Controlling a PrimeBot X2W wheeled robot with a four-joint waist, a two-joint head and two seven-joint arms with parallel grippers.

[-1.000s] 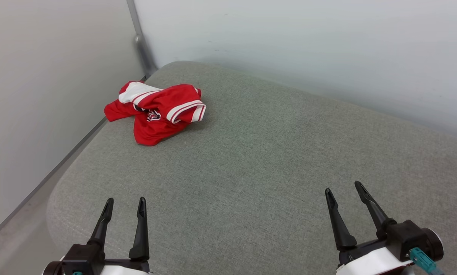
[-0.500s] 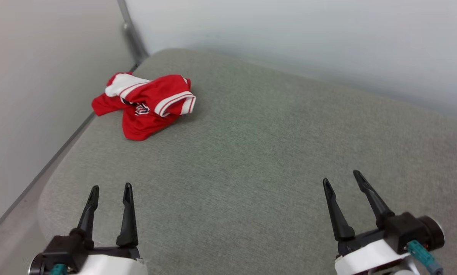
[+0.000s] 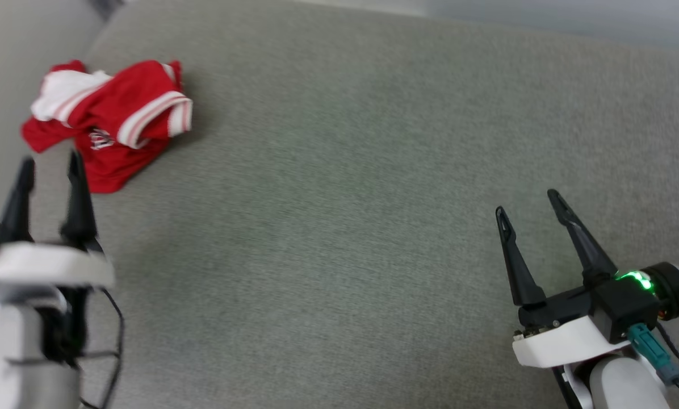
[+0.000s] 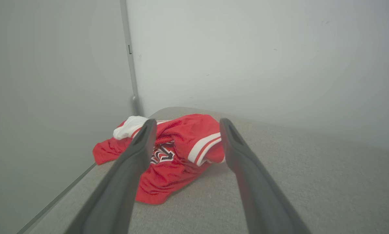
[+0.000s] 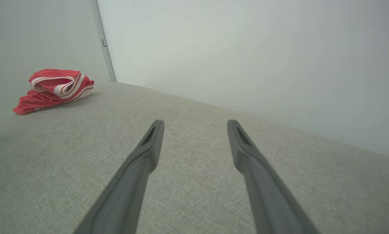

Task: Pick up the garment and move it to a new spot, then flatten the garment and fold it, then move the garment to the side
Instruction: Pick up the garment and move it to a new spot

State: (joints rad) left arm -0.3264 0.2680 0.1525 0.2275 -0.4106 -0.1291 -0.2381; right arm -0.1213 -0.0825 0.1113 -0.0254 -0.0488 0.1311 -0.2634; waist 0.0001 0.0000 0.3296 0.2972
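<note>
Your left gripper [image 3: 51,159] stands at the lower left of the head view with its two long dark fingers spread wide, nothing between them and nothing in their grasp. Just past its tips, in the upper left of that view, lies the garment [image 3: 107,122], a crumpled red jersey T-shirt with white sleeves, red-and-white striped trim and a patch of black-and-white lettering showing on a fold. It is bunched in a loose heap, not flattened, and rests on the grey woven-fabric cushion [image 3: 339,199] close to that cushion's far left corner. In your left wrist view the garment [image 4: 178,146] sits in the middle of the frame, seen between and beyond the two parted fingers. The fingertips come close to its near side, but they are held higher than the heap and do not touch the cloth. Behind it rise a pale wall [image 4: 262,58] and a metal corner strip [image 4: 129,65]. Your right gripper [image 3: 525,203] is at the lower right of the head view, fingers likewise splayed apart and empty, well away from the garment, with a green light [image 3: 635,279] glowing on its dark housing. In your right wrist view those fingers point across bare cushion, while the garment [image 5: 54,89] shows small at the upper left of the frame, far from the tips.
</note>
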